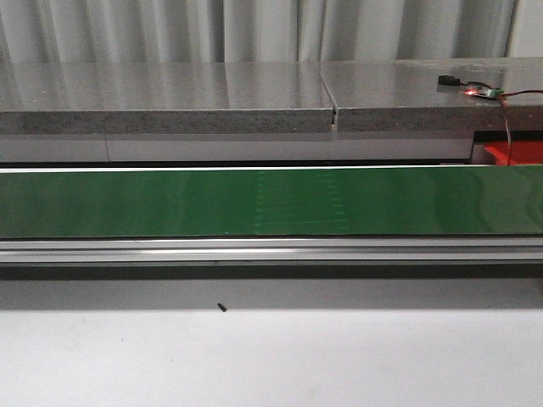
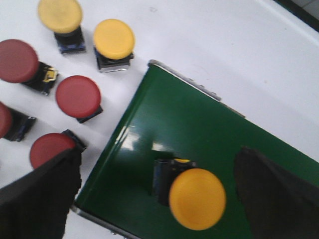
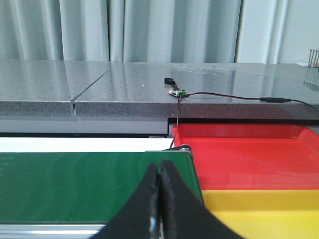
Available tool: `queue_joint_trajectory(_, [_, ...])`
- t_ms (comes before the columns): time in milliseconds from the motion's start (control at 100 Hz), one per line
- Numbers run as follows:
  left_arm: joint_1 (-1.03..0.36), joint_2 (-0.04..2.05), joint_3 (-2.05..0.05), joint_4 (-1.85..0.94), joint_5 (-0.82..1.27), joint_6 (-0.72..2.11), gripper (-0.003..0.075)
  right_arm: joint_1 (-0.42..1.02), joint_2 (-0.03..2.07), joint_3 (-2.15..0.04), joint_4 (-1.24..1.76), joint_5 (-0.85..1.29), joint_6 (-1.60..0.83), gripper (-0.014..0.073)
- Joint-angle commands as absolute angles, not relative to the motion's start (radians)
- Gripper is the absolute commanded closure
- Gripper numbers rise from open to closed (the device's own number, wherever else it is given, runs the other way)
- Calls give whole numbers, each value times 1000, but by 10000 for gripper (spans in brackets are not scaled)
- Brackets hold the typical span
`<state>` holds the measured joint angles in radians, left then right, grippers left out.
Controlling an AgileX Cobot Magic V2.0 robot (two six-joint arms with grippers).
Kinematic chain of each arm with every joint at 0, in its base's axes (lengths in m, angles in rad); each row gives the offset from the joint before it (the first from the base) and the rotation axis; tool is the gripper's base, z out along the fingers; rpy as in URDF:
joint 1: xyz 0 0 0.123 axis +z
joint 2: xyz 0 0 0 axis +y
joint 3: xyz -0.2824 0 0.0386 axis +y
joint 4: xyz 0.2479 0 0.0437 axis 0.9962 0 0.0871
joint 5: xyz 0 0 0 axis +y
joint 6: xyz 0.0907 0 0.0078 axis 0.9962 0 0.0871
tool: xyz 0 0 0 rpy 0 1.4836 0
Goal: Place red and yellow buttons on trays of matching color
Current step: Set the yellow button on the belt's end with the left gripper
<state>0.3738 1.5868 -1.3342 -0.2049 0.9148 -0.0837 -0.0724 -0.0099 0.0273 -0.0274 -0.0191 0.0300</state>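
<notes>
In the left wrist view my left gripper (image 2: 159, 159) is open over the end of the green conveyor belt (image 2: 209, 129). A yellow button (image 2: 197, 198) on a black base lies tilted on the belt between the fingers (image 2: 45, 194), touching neither. On the white table beside the belt stand two more yellow buttons (image 2: 113, 39) and several red buttons (image 2: 78, 96). My right gripper (image 3: 160, 172) is shut and empty above the belt's other end (image 3: 75, 184), next to the red tray (image 3: 244, 154) and the yellow tray (image 3: 264, 211). Neither gripper shows in the front view.
The front view shows the long green belt (image 1: 254, 202) with its metal rail, a corner of the red tray (image 1: 517, 154), a grey stone counter (image 1: 170, 93) behind, a small circuit board with a red light and wires (image 1: 479, 91), and a small black screw (image 1: 221, 308) on the white table.
</notes>
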Motion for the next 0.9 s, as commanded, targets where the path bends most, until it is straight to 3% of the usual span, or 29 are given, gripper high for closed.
queue_joint_trajectory(0, [415, 1557, -1367, -221, 909, -100, 135, -70, -31, 13, -39, -93, 27, 660])
queue_joint_trajectory(640, [466, 1846, -1562, -213, 937, -98, 136, -70, -31, 13, -39, -93, 27, 660])
queue_joint_trajectory(890, [466, 1893, -1563, -198, 930, -98, 239, -70, -31, 13, -39, -93, 27, 660])
